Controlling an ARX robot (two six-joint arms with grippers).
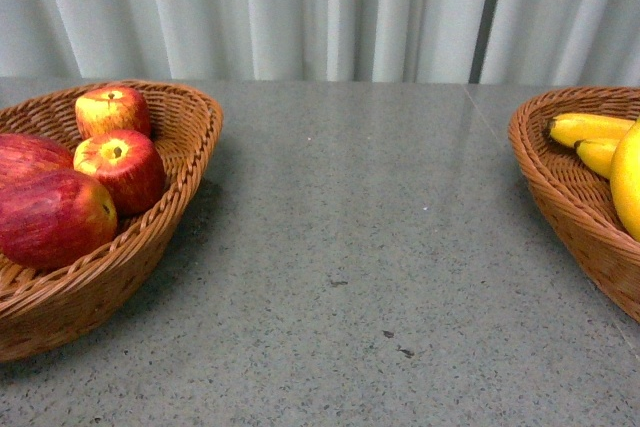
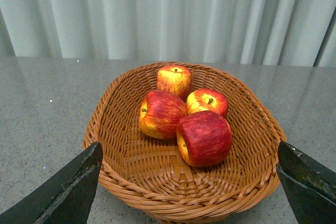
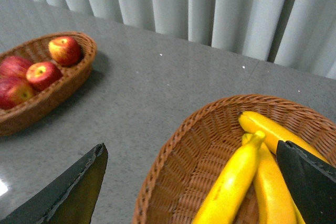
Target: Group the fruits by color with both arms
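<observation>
My own fingers sit closest to the lenses: my left gripper [image 2: 189, 182] hangs just short of the near rim of the apple basket [image 2: 121, 124], its two dark fingertips [image 2: 68, 192] spread wide apart with nothing between them, and my right gripper [image 3: 194, 187] hovers the same way over the near part of the banana basket [image 3: 173, 166], fingers [image 3: 73, 192] released and empty. Just beyond my left fingertips, four red apples [image 2: 204, 137] lie clustered in the middle of that wicker basket, touching one another; the nearest lies on its side, two sit behind it, and the yellowest-topped one [image 2: 174, 80] rests closest to the far rim. Under my right gripper, the yellow bananas [image 3: 233, 182] lie side by side along the floor of their basket, pressed against each other, their tips pointing toward its far wall; I count at least three. From the front camera neither of my arms shows. The two baskets stand well apart on the grey speckled table [image 1: 350, 277], with only a few small dark specks [image 1: 400, 347] on the tabletop between them. Beyond the apple basket's far rim, pale pleated curtains [image 1: 300, 7] close off the back edge of the table.
</observation>
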